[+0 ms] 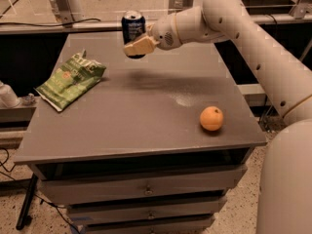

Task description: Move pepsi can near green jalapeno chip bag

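Cream rounded arm [243, 30], dark screw dots [258, 67]; tan jaws at its tip.

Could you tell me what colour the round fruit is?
The round fruit is orange in the camera view; the gripper holds the dark blue pepsi can aloft.

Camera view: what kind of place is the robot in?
Probably a lab or workshop, not a home: a gray table with drawers, loose cables, metal stands behind. The gripper, shut on the pepsi can, hangs above the table's far side.
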Controlling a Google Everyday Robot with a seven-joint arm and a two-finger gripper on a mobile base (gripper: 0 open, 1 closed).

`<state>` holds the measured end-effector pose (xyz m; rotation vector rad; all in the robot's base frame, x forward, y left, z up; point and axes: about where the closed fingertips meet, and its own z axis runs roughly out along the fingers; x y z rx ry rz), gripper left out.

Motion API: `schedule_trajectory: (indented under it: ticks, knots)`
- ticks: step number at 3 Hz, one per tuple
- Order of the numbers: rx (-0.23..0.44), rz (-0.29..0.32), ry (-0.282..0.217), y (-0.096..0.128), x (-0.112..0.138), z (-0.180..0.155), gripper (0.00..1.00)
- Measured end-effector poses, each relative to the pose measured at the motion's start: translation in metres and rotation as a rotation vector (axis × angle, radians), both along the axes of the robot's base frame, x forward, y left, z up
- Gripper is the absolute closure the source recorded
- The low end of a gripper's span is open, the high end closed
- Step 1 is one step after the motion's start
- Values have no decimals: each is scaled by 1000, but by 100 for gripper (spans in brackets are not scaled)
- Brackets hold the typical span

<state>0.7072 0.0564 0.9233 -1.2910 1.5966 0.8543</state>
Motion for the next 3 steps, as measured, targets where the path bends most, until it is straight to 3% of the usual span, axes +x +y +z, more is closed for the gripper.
schedule_trajectory:
  ticks: [1, 3]
  knots:
    - [-15, 45, 12, 27, 0, -25, 100]
    - [-59, 115, 40, 59, 4, -69, 100]
